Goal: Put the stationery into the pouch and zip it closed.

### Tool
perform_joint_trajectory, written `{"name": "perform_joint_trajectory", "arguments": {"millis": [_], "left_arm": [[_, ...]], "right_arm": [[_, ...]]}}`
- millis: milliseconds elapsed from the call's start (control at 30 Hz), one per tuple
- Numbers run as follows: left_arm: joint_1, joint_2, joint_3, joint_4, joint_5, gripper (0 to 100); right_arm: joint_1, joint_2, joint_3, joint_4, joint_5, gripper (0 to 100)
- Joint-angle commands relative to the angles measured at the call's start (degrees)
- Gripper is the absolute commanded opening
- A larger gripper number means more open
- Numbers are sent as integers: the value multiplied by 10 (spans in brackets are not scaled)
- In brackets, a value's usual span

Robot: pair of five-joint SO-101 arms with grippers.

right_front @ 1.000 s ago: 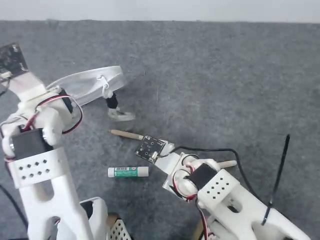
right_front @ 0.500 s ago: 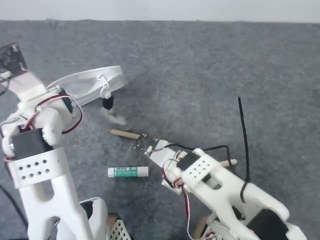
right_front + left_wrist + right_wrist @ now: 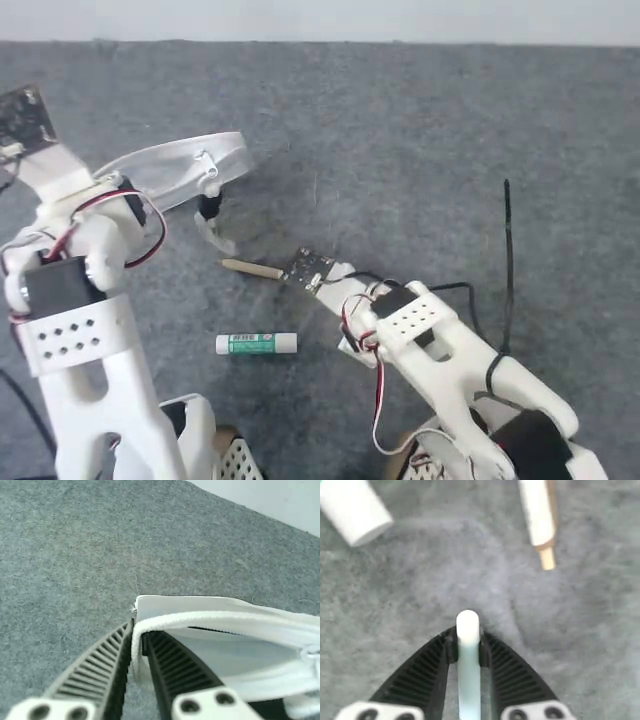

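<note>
The left gripper (image 3: 137, 632) is clamped on the rim of the white pouch (image 3: 235, 645), over the grey table (image 3: 420, 130). The right gripper (image 3: 468, 645) pinches a white stick (image 3: 468, 622). 2 items lie loose nearby: a pencil (image 3: 252, 268) and a glue stick (image 3: 256, 344).
</note>
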Motion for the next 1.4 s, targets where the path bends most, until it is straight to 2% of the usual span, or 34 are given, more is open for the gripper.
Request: {"name": "perform_joint_trajectory", "arguments": {"millis": [0, 167, 333, 500, 633, 967, 1233, 1367], "left_arm": [[-2, -1, -4, -3, -4, 11], [-2, -1, -4, -3, -4, 11], [-2, -1, -4, -3, -4, 11], [-2, -1, -4, -3, -4, 11], [-2, -2, -4, -3, -3, 11], [-1, -3, -4, -3, -2, 11], [-1, -3, -4, -3, -2, 11], [-1, -2, -4, -3, -2, 11]], "right_arm": [[39, 3, -59, -12, 8, 6], [73, 3, -101, -11, 8, 6], [73, -13, -105, -11, 4, 6], [72, -107, -104, 22, 1, 6], [71, -204, -105, 34, -44, 6], [25, -385, -107, 79, -46, 6], [15, -473, -111, 72, -47, 6], [15, -503, -150, 67, -97, 6]]}}
